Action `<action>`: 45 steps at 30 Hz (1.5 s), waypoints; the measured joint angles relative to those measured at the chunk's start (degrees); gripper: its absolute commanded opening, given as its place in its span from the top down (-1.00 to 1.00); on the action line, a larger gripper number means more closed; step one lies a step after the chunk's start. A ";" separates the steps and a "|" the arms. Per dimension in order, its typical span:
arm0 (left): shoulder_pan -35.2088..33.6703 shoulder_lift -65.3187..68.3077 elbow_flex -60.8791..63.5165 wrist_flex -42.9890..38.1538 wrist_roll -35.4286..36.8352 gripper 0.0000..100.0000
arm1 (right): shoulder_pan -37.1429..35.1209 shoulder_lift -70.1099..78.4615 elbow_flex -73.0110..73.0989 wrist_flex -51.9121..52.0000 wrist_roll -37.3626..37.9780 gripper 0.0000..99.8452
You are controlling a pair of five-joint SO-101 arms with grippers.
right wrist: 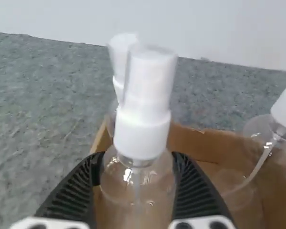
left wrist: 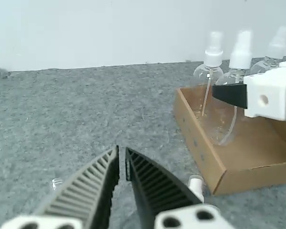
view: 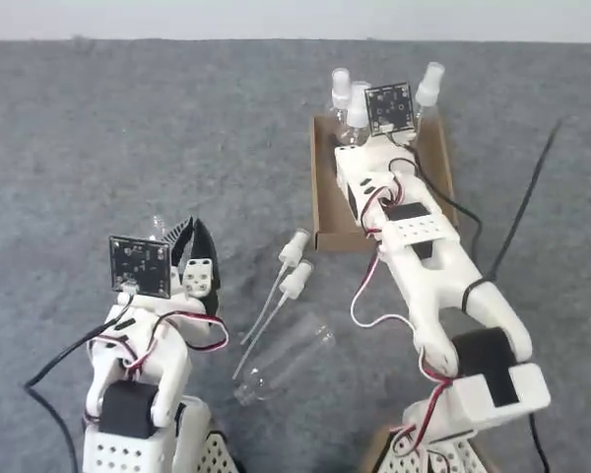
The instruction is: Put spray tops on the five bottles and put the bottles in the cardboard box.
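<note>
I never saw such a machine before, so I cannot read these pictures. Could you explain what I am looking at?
These are two small robot arms at a grey table. The high view looks down from above; the other two pictures come from a camera on each wrist. The right gripper is shut on a bottle with a spray top, at the box, beside two capped bottles. The left gripper is shut and empty. Between the arms lie two loose spray tops and one bare bottle.
</note>
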State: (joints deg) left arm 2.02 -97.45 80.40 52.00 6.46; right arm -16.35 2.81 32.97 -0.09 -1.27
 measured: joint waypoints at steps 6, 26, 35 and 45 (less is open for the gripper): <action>0.00 0.00 0.00 0.00 0.00 0.98 | 0.00 1.67 0.00 -0.35 0.00 0.99; 0.09 0.00 0.00 0.00 0.00 0.98 | 0.09 3.34 -0.18 -0.97 -0.18 0.99; 0.09 0.00 0.00 0.00 0.00 0.98 | -0.53 3.16 5.80 -10.20 -0.18 0.99; 0.09 0.00 0.00 0.00 0.00 0.98 | -0.62 3.16 6.24 -10.64 -0.18 0.99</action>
State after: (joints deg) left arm 2.11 -97.45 80.40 52.00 6.46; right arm -16.97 5.98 39.21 -10.73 -1.45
